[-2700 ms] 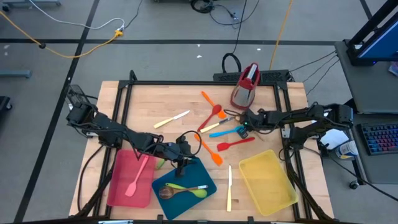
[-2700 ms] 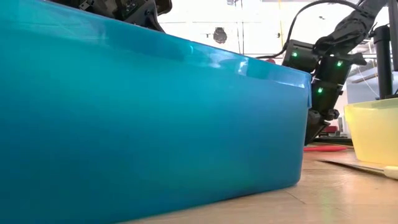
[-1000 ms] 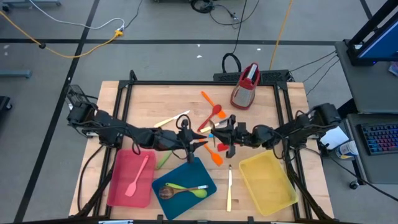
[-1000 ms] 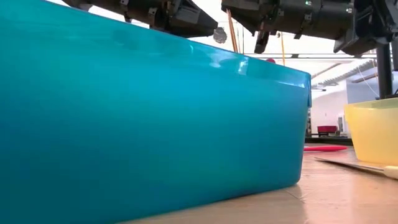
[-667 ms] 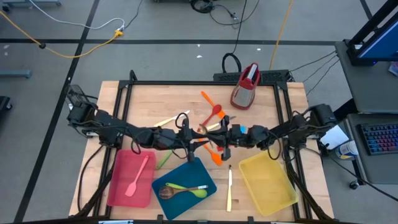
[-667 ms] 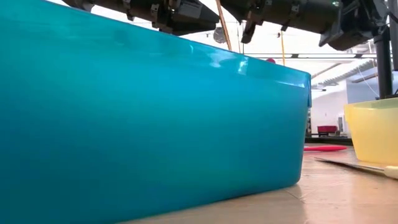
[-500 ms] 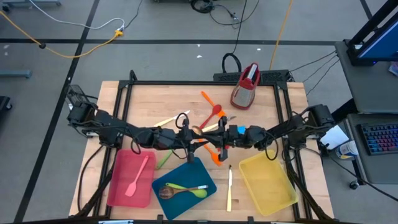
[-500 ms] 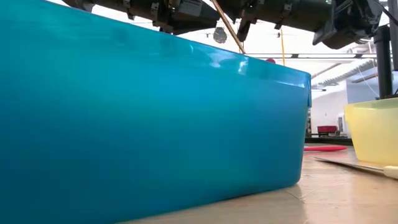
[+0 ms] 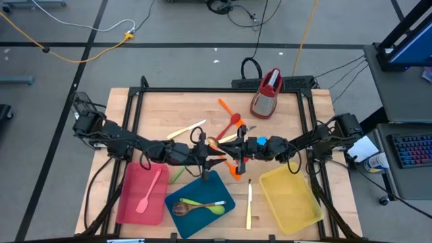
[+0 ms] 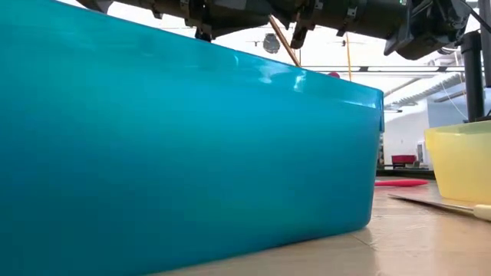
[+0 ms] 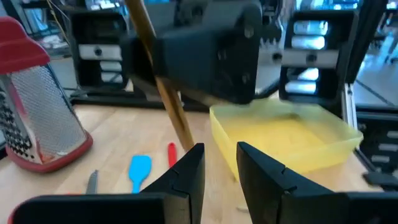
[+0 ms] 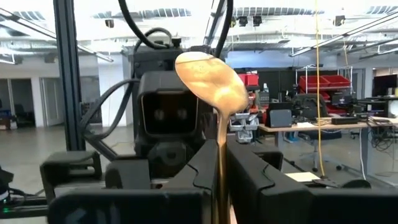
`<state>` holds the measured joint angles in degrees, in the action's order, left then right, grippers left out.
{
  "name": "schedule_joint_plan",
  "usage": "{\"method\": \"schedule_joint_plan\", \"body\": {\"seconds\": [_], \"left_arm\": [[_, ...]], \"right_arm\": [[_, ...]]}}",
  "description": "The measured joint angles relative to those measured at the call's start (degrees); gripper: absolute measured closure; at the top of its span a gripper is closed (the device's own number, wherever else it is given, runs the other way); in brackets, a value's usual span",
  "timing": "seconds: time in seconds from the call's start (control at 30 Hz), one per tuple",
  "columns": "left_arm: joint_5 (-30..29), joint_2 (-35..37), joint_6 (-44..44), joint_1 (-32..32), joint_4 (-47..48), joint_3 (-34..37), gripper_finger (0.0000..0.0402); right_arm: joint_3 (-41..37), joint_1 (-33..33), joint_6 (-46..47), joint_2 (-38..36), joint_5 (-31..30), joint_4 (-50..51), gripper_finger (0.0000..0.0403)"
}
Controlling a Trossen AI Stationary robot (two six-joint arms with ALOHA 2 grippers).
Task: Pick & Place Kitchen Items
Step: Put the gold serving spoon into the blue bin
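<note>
The brown spoon point(image 12: 211, 84) is pinched between the jaws of the right gripper point(image 9: 237, 152) and is held above the middle of the worktop point(image 9: 169, 108), its bowl toward the left gripper point(image 9: 210, 156). The jaws of the left gripper are spread, with the spoon's handle seen just beyond them. Below them the blue tray point(image 9: 223, 191) lies near the front edge.

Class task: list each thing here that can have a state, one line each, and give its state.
Right gripper: shut on the brown spoon, bowl up.
Left gripper: fingers apart, holding nothing, facing the right gripper.
Blue tray: holds green and brown utensils.
Red tray: holds a pink spatula.
Yellow tray: empty.
Grater: upright.
</note>
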<state>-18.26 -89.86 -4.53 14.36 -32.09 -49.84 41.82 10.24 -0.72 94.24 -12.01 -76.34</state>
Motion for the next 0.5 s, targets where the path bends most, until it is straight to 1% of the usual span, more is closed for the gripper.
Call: {"method": "schedule_joint_plan", "body": {"seconds": [0.13,0.33,0.5], "left_arm": [[-0.2,0.0,-0.2,-0.5,-3.0,0.0,0.0305],[-0.1,0.0,-1.5,-1.3,-3.5,0.0,0.0305],[0.1,-0.1,0.9,-1.8,-6.2,0.0,0.0305]], "right_arm": [[0.0,0.0,0.9,0.0,0.0,-0.3,0.0387],[0.0,-0.1,0.9,0.0,-0.1,-2.3,0.0387],[0.0,-0.1,1.6,-0.1,-0.2,-3.1,0.0387]]}}
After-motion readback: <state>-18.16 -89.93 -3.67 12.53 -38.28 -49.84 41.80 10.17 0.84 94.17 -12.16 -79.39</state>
